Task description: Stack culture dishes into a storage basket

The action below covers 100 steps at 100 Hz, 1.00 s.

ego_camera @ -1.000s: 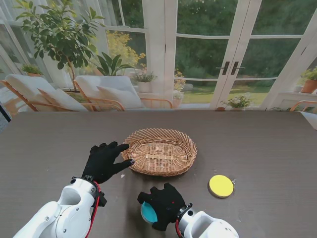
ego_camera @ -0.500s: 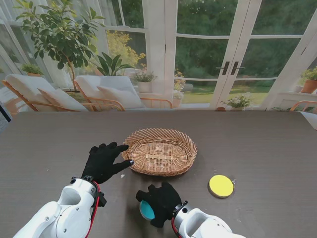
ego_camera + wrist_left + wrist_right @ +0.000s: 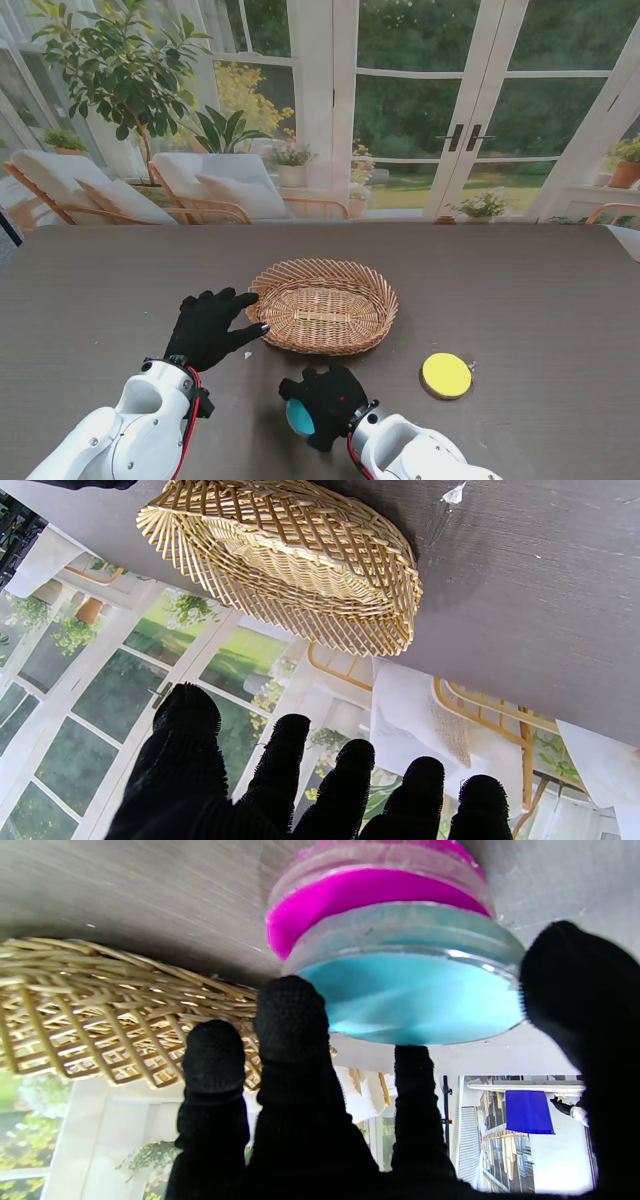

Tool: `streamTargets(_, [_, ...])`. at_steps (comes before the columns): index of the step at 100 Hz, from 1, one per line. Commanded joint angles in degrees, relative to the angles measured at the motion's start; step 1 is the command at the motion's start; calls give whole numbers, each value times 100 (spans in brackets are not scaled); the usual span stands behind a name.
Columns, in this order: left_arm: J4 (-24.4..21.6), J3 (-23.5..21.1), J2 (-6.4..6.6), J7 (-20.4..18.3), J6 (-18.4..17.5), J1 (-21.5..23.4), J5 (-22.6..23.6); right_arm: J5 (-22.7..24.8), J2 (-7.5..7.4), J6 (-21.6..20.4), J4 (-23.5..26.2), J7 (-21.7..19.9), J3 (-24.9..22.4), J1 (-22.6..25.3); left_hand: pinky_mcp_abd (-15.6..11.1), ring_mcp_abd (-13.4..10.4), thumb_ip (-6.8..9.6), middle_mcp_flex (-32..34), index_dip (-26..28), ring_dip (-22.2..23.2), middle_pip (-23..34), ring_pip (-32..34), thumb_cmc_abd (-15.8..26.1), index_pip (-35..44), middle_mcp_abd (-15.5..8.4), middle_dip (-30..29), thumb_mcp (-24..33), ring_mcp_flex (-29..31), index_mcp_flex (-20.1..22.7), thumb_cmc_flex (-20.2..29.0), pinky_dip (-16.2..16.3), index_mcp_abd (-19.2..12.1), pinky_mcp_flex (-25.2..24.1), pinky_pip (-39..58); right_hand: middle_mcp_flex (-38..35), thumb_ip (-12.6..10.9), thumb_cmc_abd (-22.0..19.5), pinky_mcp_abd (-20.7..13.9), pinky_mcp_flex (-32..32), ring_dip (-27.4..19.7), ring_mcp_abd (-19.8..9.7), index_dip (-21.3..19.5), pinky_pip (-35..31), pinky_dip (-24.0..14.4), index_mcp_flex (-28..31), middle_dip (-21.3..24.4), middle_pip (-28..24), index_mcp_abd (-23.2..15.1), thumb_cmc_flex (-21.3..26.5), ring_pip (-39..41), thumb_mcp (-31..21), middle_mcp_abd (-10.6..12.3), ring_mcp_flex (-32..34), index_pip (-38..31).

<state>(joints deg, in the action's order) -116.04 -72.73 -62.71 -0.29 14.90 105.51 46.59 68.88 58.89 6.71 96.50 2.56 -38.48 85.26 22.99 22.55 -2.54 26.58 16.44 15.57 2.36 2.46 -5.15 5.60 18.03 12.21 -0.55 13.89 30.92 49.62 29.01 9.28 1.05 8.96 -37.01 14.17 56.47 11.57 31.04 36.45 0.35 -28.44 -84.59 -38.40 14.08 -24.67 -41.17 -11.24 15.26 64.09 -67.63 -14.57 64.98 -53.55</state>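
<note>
Right hand [image 3: 322, 403] gripping blue dish [image 3: 415, 995] atop magenta dish [image 3: 360, 900]; left hand [image 3: 207, 326] open, fingers spread beside basket [image 3: 322, 305]; yellow dish [image 3: 446, 375] apart on surface [image 3: 520, 290].

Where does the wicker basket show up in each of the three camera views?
Stand view: the wicker basket sits mid-table, right of the left hand.
Left wrist view: it sits in the upper middle of the frame, untouched.
Right wrist view: its woven wall shows beside the blue dish.
Shared landmark: the dark table.
</note>
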Motion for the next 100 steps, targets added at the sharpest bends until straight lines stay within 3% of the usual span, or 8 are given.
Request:
streamTargets(1, [-20, -11, -2, -118, 3, 23, -4, 44, 8, 0, -6, -120, 2, 4, -85, 36, 186, 127, 30, 57, 0, 58, 332, 8, 8, 60, -40, 117, 92, 154, 79, -55, -94, -120, 19, -665, -515, -107, 1403, -39, -88, -177, -248, 93, 174, -416, -748, -214, 454, 119, -797, 934, -64, -551])
streamTargets(100, [-35, -31, 21, -273, 36, 35, -25, 244, -47, -40, 3, -279, -42, 53, -105, 31, 190, 152, 46, 60, 5, 60, 336, 37, 14, 66, -34, 122, 182, 196, 78, -28, -102, -124, 1357, -524, -393, -117, 415, -297, 295, -80, 298, 121, -617, -383, -718, -88, 160, -857, -514, 806, -1475, -224])
